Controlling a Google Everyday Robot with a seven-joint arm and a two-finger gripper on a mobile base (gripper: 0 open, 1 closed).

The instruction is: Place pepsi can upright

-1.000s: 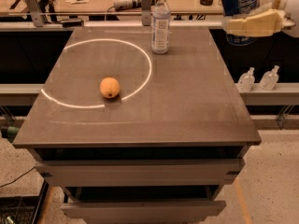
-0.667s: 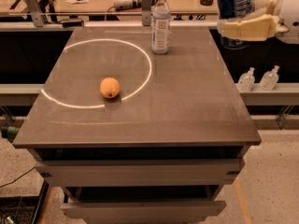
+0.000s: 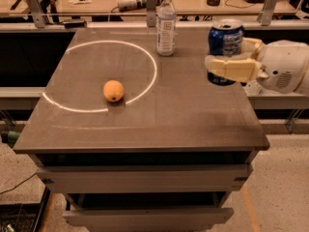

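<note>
The pepsi can (image 3: 225, 40) is blue with white markings and a silver top. It stands upright in my gripper (image 3: 227, 57), over the right side of the dark table (image 3: 183, 110). The cream fingers (image 3: 234, 67) are shut around the can's lower half, hiding part of it. The can's base is clear of the table. My white arm comes in from the right edge of the view.
A clear water bottle (image 3: 166, 24) stands at the table's back middle. An orange (image 3: 113, 90) lies inside a white circle (image 3: 145, 57) marked on the left of the table. A workbench with tools runs behind. Two bottles sit on a shelf at right.
My gripper has carried the can down and to the left, from above the table's far right corner to well above its right side.
</note>
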